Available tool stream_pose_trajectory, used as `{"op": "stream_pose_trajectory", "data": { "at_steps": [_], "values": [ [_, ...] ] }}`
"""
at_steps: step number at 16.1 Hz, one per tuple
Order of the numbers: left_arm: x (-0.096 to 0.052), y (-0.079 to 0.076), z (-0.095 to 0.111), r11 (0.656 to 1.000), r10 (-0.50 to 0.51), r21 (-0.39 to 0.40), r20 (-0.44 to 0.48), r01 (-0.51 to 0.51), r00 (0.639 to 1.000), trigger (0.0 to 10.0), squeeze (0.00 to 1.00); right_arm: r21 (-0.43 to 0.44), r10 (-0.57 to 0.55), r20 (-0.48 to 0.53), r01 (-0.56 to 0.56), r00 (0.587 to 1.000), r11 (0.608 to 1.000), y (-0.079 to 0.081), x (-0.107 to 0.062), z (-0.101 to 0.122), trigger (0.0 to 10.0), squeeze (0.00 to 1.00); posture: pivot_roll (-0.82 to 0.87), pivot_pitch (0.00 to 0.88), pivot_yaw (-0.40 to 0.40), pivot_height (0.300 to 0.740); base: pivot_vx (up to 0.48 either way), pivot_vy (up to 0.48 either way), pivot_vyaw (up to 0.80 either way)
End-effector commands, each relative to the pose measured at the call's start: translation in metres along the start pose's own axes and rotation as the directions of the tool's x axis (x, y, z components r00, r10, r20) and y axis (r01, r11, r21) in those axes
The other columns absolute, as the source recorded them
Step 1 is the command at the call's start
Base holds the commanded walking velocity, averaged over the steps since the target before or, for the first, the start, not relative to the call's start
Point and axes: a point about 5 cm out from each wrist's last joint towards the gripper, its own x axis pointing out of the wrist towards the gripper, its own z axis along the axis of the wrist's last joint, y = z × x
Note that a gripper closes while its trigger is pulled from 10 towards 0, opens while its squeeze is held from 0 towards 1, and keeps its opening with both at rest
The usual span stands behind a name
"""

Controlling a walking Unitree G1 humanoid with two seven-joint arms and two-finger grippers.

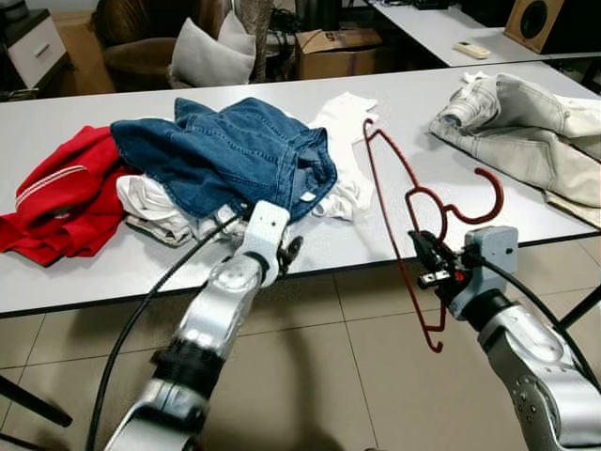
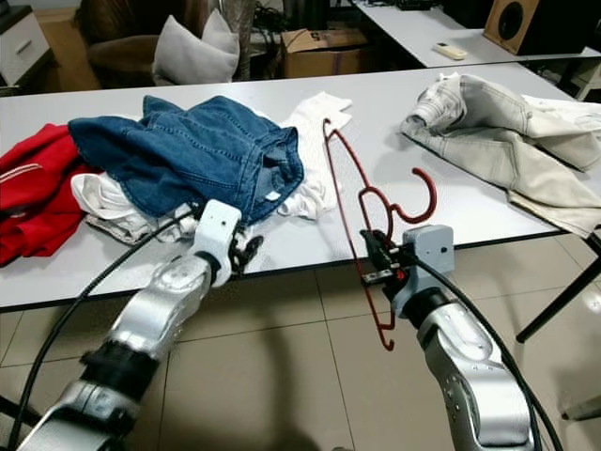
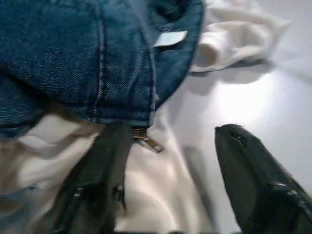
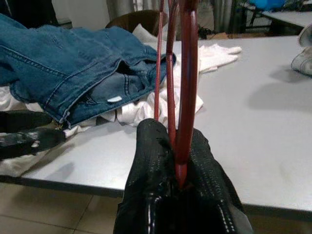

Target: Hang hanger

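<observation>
- Red wire hanger (image 1: 413,202) held in air just off the table's (image 1: 75,272) near edge, pinched at its neck by right gripper (image 1: 427,266), fingers clamped tight.
- Likely light, stiff, thin and slippery; prone to swinging. Best held at the neck, hook left free.
- Left gripper (image 3: 170,180) spread open at near edge, beside blue jeans (image 1: 225,155).

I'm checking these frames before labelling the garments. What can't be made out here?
- Red wire hanger: in the right wrist view the top edge cuts off its hook, and the right gripper covers the clamped part.
- White garment: mostly buried under the blue denim jeans, type unclear.
- Left gripper: left wrist view is blurred.
- Red garment: cut by the eye views' left edge.
</observation>
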Motion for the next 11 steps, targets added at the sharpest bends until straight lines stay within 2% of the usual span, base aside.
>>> {"op": "stream_pose_trajectory", "data": {
  "at_steps": [1,2,3,6,9,11],
  "values": [
    [0.002,0.006,0.003,0.999,0.049,0.003,0.011,-0.049,0.999,10.0,0.78,-0.002,-0.009,0.006,0.009,1.0,1.0,-0.001,-0.001,0.003,10.0,0.0,-0.26,0.0,0.068,0.74,0.0,0.0,0.0],
    [0.005,0.008,0.004,0.997,0.075,-0.027,0.015,-0.074,0.997,10.0,0.54,-0.001,-0.012,0.007,0.012,1.0,1.0,-0.001,-0.002,0.003,10.0,0.0,-0.26,0.0,0.07,0.74,0.0,0.0,0.0],
    [0.01,0.013,0.005,0.991,0.124,-0.06,0.012,-0.123,0.992,10.0,0.0,0.001,-0.014,0.008,0.014,1.0,1.0,0.0,-0.002,0.003,10.0,0.0,-0.26,0.0,0.072,0.74,0.0,0.0,0.0],
    [0.016,0.021,0.004,0.967,0.225,-0.123,-0.008,-0.224,0.974,10.0,0.0,0.004,-0.02,0.013,0.02,1.0,1.0,0.0,-0.001,0.004,10.0,0.0,-0.27,0.0,0.078,0.74,0.0,0.0,0.0],
    [0.017,0.032,-0.001,0.948,0.295,-0.124,-0.019,-0.295,0.955,10.0,0.0,0.006,-0.025,0.015,0.025,1.0,1.0,0.0,-0.001,0.004,10.0,0.0,-0.27,0.0,0.076,0.74,0.0,0.0,0.0],
    [0.018,0.037,-0.006,0.942,0.319,-0.098,-0.027,-0.32,0.947,10.0,0.0,0.006,-0.024,0.016,0.024,1.0,1.0,0.001,0.0,0.004,10.0,0.0,-0.27,0.0,0.075,0.74,0.0,0.0,0.0]
  ]
}}
